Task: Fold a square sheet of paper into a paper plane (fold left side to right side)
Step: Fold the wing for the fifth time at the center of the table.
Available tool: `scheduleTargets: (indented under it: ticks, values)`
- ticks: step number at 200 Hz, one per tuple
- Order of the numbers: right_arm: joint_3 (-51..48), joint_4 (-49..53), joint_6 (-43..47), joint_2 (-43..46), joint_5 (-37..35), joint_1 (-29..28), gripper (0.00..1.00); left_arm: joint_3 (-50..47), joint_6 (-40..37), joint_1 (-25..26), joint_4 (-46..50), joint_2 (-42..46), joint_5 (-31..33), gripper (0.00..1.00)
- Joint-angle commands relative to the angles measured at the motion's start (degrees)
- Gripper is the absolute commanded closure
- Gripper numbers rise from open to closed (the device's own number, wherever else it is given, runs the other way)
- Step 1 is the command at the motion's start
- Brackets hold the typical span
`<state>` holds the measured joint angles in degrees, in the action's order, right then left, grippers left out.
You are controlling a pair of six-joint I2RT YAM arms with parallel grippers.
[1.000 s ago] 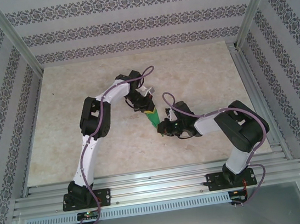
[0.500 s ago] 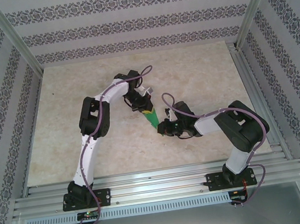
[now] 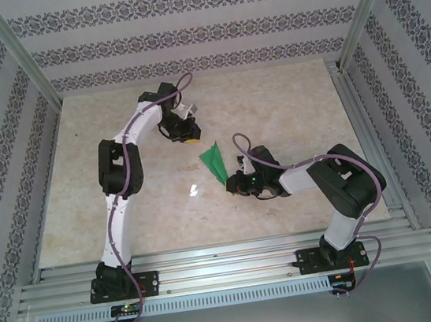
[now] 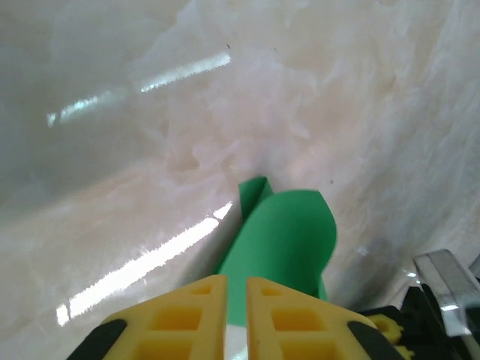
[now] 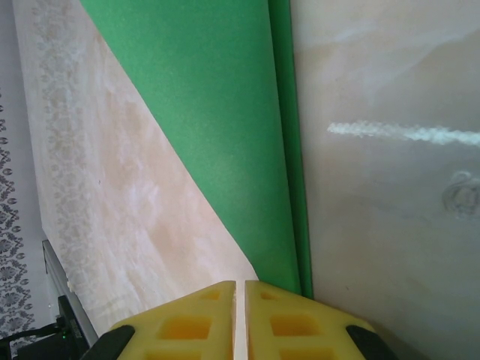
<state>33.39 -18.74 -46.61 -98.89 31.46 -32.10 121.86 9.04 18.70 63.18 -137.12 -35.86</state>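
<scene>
The green paper lies mid-table, folded into a narrow pointed shape with its tip toward the right arm. In the left wrist view the paper has a far flap that curls up off the table. My left gripper hangs shut behind and to the left of the paper, apart from it, and its yellow fingers hold nothing. My right gripper is shut at the paper's near tip. In the right wrist view the paper has its point running under the right finger; whether the finger presses it down is unclear.
The marble-patterned tabletop is bounded by aluminium rails on the right and patterned walls behind. A small pale mark sits left of the paper's tip. Open surface lies to the left and at the back right.
My left gripper has let go of the paper's far end and swung back and left. The freed paper has spread wider at its far end. The right arm has stayed put.
</scene>
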Motion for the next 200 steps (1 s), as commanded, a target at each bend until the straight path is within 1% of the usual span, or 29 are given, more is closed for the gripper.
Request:
scheduleTargets:
  ticks: [1,17,31,59,81,135,163,200]
  values:
    - [-1.9,7.6,0.4,-4.5,-1.9,-0.9,0.88,-7.9,2.3,0.7,-7.3,10.9,-4.9,0.92]
    - [-1.5,8.5,0.8,-4.5,-2.1,-0.8,0.88,-15.6,5.4,1.4,-13.3,15.9,-8.7,0.97]
    - [-1.3,8.9,1.1,-4.6,-2.2,-0.9,0.88,-20.0,7.0,3.5,-16.4,18.4,-10.4,0.99]
    - [-1.3,9.7,1.3,-4.1,-2.5,-0.9,0.88,-23.4,8.9,9.3,-18.9,19.0,-8.4,1.0]
    - [-1.2,10.2,1.5,-3.9,-2.7,-0.9,0.88,-24.8,10.9,11.8,-21.5,17.9,-5.7,1.0]
    - [-0.9,10.3,1.6,-4.1,-2.8,-1.0,0.88,-26.2,11.4,13.5,-22.8,12.2,-3.8,1.0]
    - [-0.9,10.5,1.6,-4.2,-3.0,-1.1,0.88,-26.3,10.3,13.5,-21.7,9.9,-0.9,1.0]
    - [-0.8,10.8,1.8,-4.2,-3.2,-1.2,0.88,-27.1,9.9,13.4,-21.6,9.3,1.0,1.0]
